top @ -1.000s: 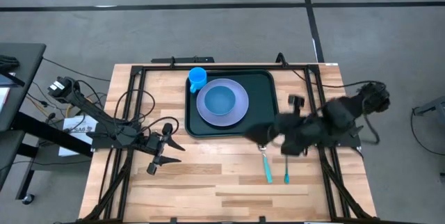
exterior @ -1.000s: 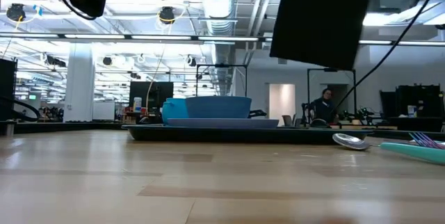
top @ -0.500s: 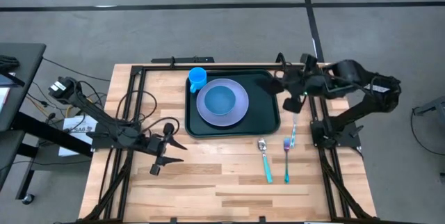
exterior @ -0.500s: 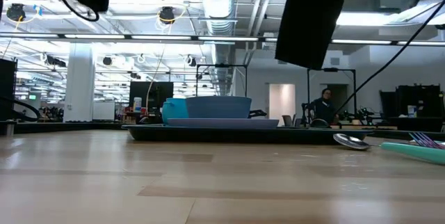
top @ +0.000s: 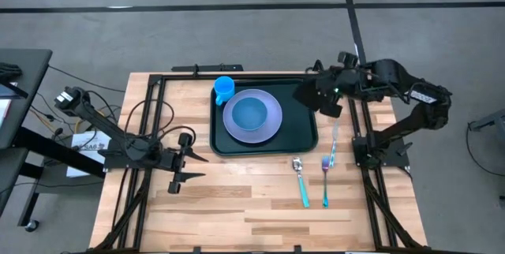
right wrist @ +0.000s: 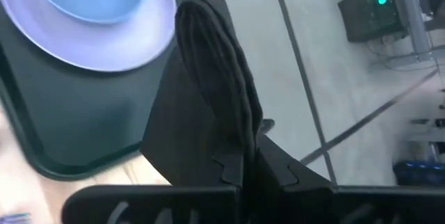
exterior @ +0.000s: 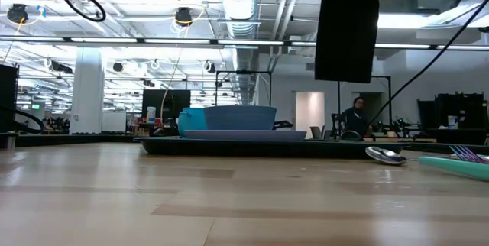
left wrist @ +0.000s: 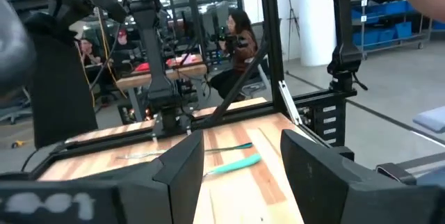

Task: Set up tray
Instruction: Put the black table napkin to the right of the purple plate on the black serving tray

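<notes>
The dark green tray point(top: 304, 128) lies at the table's far middle. It carries a lavender plate point(top: 270, 128) with a blue bowl point(top: 251, 113), and a blue cup point(top: 224, 88). My right gripper point(top: 319, 96) hovers above the tray's far right corner, shut on a black folded cloth point(right wrist: 208, 64) that shows in the low view as a hanging dark rectangle point(exterior: 348, 28). My left gripper point(top: 193, 167) waits open at the table's left, fingers level, nothing between them point(left wrist: 240, 182). My right gripper pinches one end of the black cloth point(right wrist: 233, 147) between its two shut fingers, along a fold. The fingers slant down from the table's right side. The cloth point(exterior: 348, 63) is lifted clear of the tray and hangs below the fingers.
A teal-handled spoon point(top: 301, 181) and a teal-handled fork point(top: 327, 177) lie side by side on the bare wood, on the near side of the tray's right end. Black frame rails run along both sides of the table. A person sits in the room beyond.
My right gripper has swung with the black cloth from above the spoon and fork toward the table's far edge, ending over the tray's far right corner. The cloth has turned about and shows narrower in the low view. My left gripper has rolled a little in place.
</notes>
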